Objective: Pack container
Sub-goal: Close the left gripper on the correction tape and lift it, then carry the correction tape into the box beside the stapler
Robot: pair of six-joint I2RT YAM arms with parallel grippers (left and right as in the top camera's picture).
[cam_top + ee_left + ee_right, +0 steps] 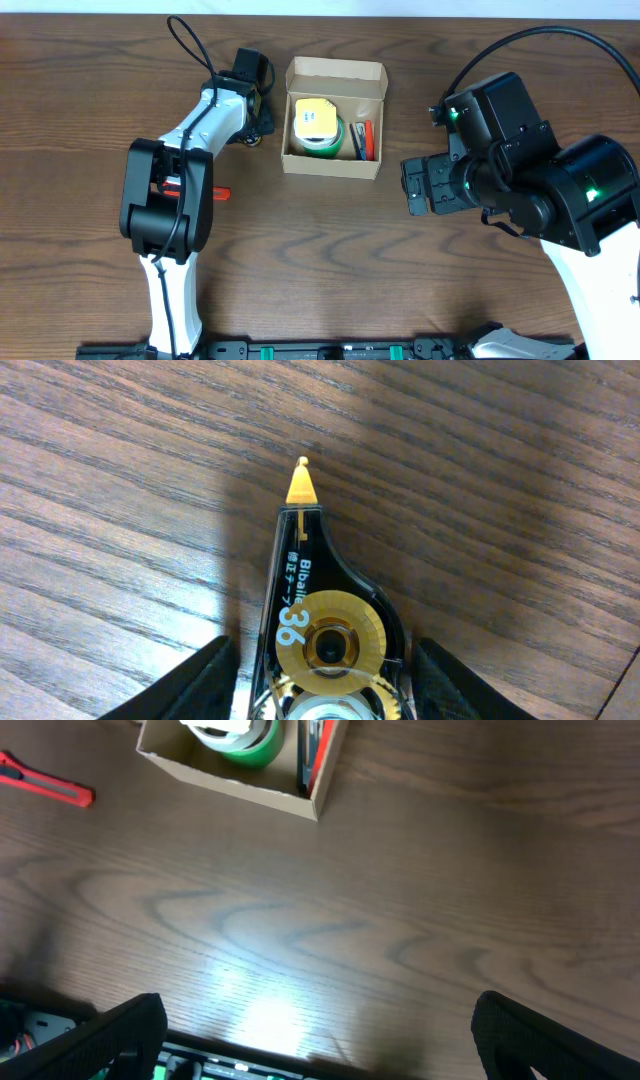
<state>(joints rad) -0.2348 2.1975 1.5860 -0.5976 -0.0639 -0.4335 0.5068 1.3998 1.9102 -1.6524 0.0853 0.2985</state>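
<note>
Just left of the brown cardboard box [333, 167] at far centre, your left fingers [200, 685] are closing on a black-and-gold correction-tape dispenser [325, 630] by its tail, which may pivot and snag the wall; right fingers [110, 1040] hang released.

red cutter [45, 780] | correction tape dispenser [322, 615] (marked 36) | wooden table [330, 250]

The left arm [200, 125] reaches from its base at the near table edge up to a bent elbow, with the forearm angled forward and right. The left gripper [322, 650] is closing on a correction tape dispenser [310, 590], one finger on each side of its body. The right arm [560, 190] is folded, and the right gripper [318, 1010] points left with its fingers [120, 1030] spread wide, gripping nothing.
</note>
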